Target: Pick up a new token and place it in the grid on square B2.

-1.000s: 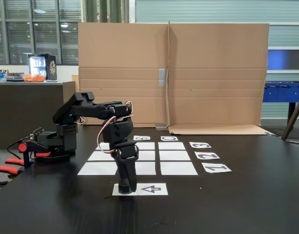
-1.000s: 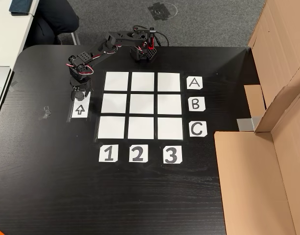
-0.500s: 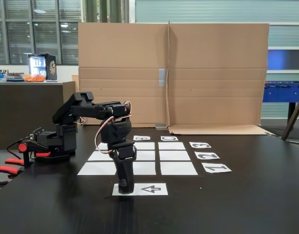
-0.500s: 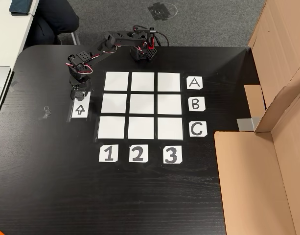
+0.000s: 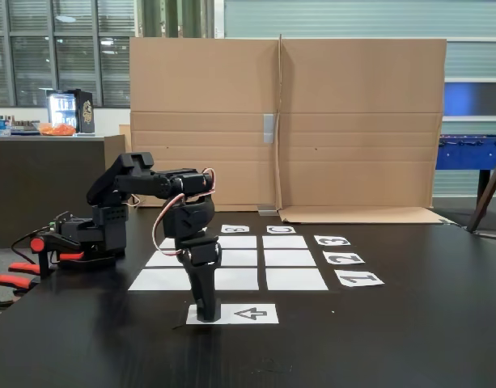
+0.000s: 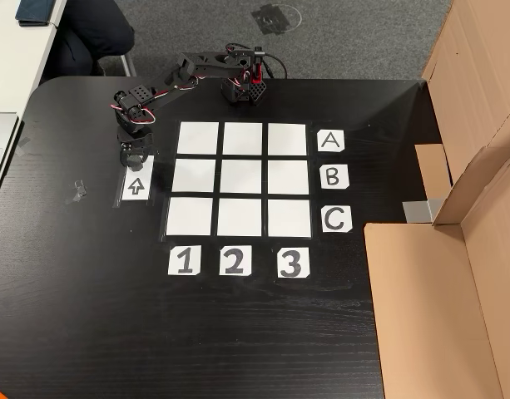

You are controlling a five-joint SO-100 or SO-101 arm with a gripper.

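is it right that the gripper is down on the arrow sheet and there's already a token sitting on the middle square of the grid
Not quite. The gripper is down at the arrow sheet, but the middle square of the grid is bare white paper, as are the other eight. The fixed view from above shows it.

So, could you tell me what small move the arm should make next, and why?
Probably close the pincer and lift gently. It points straight down at the end of the arrow sheet, tips at the paper where a token would sit, though the token itself is hidden and the jaw state is unclear. All nine cells of the grid look bare, so square B2 is unfilled.
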